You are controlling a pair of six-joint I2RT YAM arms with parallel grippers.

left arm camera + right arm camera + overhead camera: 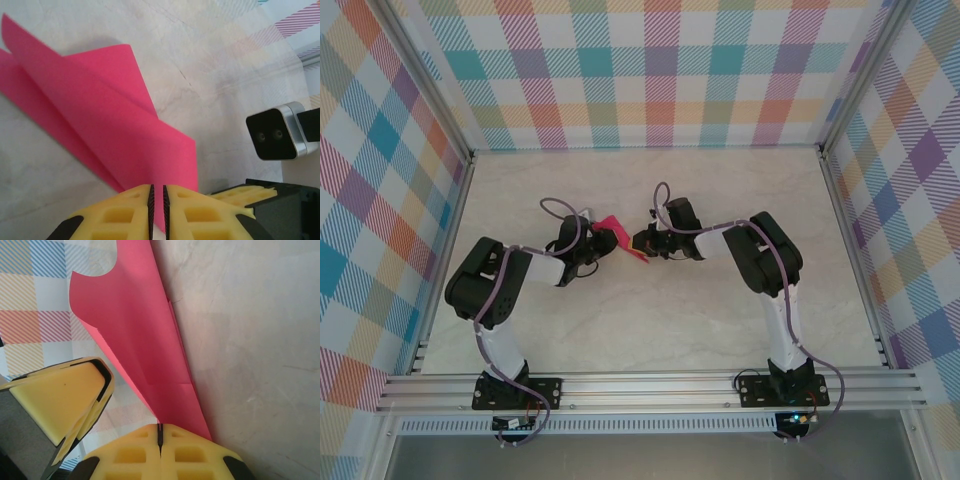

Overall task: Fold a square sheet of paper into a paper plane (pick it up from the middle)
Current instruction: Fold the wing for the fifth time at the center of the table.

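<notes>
So the paper (612,226) sits around the middle of the table (720,320), a touch closer to the far edge than the near one, and it's between the two grippers. It's not flat. In the left wrist view we see it (115,125) folded over into a long double layer, with one loose flap curling up on the far side and a soft shadow on the table beside it. In the right wrist view it (140,340) runs away from the fingers as a narrow creased strip, and the far end bows over. We can't tell whether any corner is touching the table.

The left gripper (595,240) comes in from the left side. Its yellow jaws are closing but still a little apart, with the paper showing in between, so we wouldn't call that a grip on the paper yet.

The right gripper (642,243) faces it from the right side. Its jaws are pressed right together and the paper's end disappears into the seam, so it's clamped.

The two sets of fingertips are just beside each other. One left pad (65,400) shows up in the right wrist view, and the right arm's wrist camera (277,132) shows up in the left one.

Plaid walls (650,70) box in the left, right and far edges.
</notes>
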